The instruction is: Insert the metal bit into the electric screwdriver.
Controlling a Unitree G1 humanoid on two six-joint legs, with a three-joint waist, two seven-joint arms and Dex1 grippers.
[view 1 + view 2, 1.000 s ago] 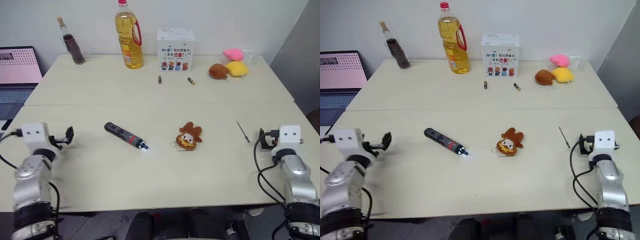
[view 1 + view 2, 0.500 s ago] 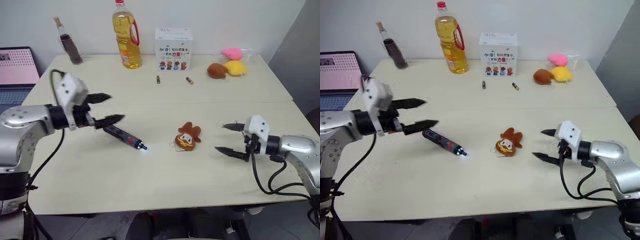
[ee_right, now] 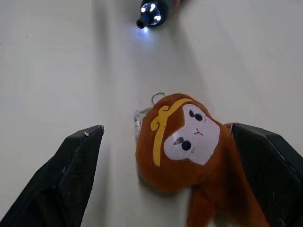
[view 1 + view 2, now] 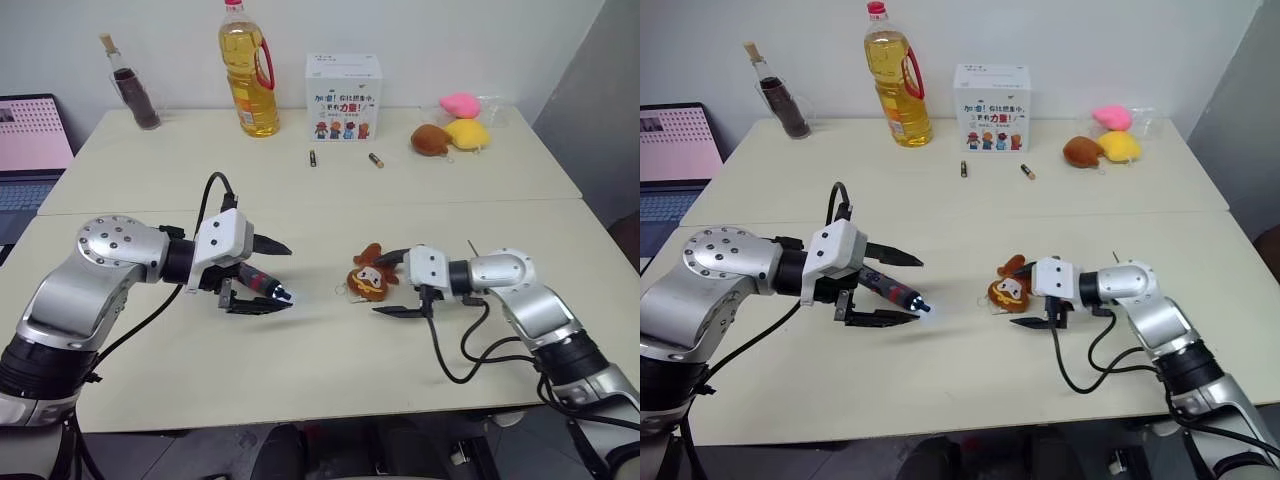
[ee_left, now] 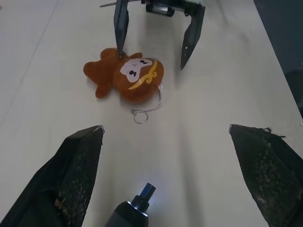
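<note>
A: How far along is the job?

B: Barely started, I'd say. Nothing is picked up, and the metal bit is not in the screwdriver.

A: Start close in. What is on the near part of the tabletop (image 4: 300, 380)?

B: The left pincer (image 4: 268, 277) is spread wide, one finger on each side of the electric screwdriver (image 4: 262, 283) without touching it. The screwdriver lies flat, its lit nose toward 4 o'clock.

A: And the right pincer (image 4: 389, 284)?

B: Also spread wide and holding nothing. It faces the left one, and its fingers bracket a brown monkey toy (image 4: 366, 281) at 3 o'clock from the screwdriver's nose.

A: Where is the bit?

B: The metal bit (image 4: 471, 246) lies on the tabletop at about 2 o'clock from the monkey toy, just behind the right forearm, which partly hides it. The pincer points away from it.

A: Further back?

B: Two stubby cylinders (image 4: 315, 157) at 12 o'clock, then an oil bottle (image 4: 247, 70), a white box (image 4: 344, 98) and some soft toys (image 4: 455, 125) along the wall.

A: So what is left?

B: Everything, as I judge it: close on the screwdriver, fetch the bit, line it up with the nose and push it in.
</note>
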